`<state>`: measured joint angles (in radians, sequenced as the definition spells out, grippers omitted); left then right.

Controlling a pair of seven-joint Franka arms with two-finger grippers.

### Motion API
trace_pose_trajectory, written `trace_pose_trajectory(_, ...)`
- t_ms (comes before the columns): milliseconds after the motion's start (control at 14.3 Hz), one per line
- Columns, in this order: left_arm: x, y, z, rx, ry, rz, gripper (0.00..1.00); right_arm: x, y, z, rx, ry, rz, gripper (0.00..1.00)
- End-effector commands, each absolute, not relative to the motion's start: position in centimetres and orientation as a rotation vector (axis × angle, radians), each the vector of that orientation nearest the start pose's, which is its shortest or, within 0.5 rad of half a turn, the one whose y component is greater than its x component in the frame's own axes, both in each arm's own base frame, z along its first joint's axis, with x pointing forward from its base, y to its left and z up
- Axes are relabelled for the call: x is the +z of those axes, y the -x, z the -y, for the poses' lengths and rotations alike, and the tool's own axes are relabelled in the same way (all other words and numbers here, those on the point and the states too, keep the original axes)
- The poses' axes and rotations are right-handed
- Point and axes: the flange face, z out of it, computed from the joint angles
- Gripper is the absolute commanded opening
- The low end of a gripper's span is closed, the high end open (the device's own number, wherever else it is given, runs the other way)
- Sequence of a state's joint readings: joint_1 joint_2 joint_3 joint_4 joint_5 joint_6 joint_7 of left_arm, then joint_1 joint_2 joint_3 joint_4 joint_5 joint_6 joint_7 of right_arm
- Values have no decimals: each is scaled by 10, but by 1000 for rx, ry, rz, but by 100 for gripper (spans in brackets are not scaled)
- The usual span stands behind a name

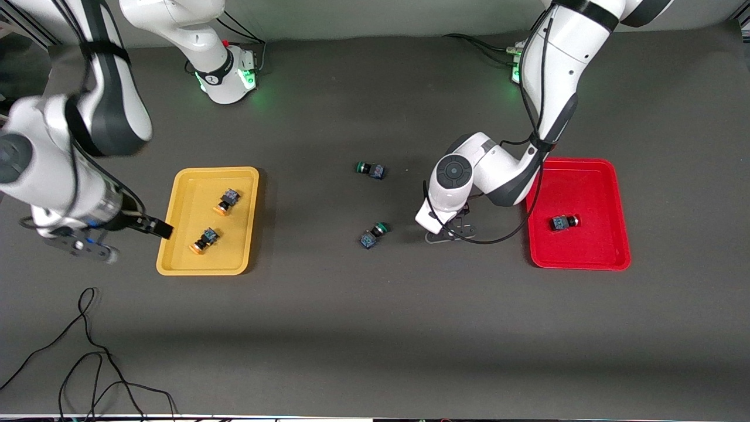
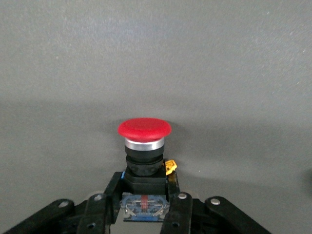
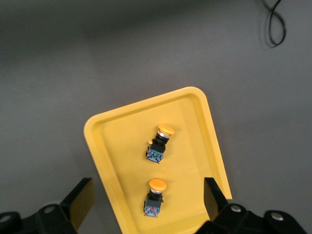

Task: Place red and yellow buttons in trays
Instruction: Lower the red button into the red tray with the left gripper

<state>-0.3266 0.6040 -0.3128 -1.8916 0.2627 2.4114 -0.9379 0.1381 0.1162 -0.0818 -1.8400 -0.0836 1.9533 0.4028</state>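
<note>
R gripper [image 1: 153, 227] draws back spread, empty, from yellow tray [image 1: 183, 202] w/ both yellow buttons [image 1: 228, 201]. L gripper [image 2: 145, 207] clamps 2nd red button [image 2: 144, 146] low over table beside red tray [image 1: 595, 177]: lift, clear rim, release flat.

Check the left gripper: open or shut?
Shut on a red button. In the left wrist view, the left gripper has both fingers against the button's dark body.

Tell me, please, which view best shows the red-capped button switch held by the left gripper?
The left wrist view: the red-capped button switch sits centred between the left gripper fingers. In the front view the arm hides it; the right wrist view misses it.
</note>
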Motion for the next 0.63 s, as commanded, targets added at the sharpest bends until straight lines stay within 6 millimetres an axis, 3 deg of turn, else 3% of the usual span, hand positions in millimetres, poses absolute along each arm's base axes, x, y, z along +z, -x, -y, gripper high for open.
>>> trace_pose_trajectory(0,228,-530,354,24,3092,282,4,500,-572,-31,-57,3182,-457,100)
trace_pose_trajectory(140,273,-550,323,104,3078,328,2,530,-563,-38,-50,3171,-300,100)
trace_pose_trajectory(280,317,-561,271,212,3115,326,0,552,-557,-39,2,3111,-203,100)
trace_pose_trajectory(350,331,-562,237,274,3101,307,0,560,-553,-39,-4,3106,-200,100)
trace_pose_trajectory(561,338,-563,115,361,3097,163,0,582,-548,-33,-61,3102,-102,100)
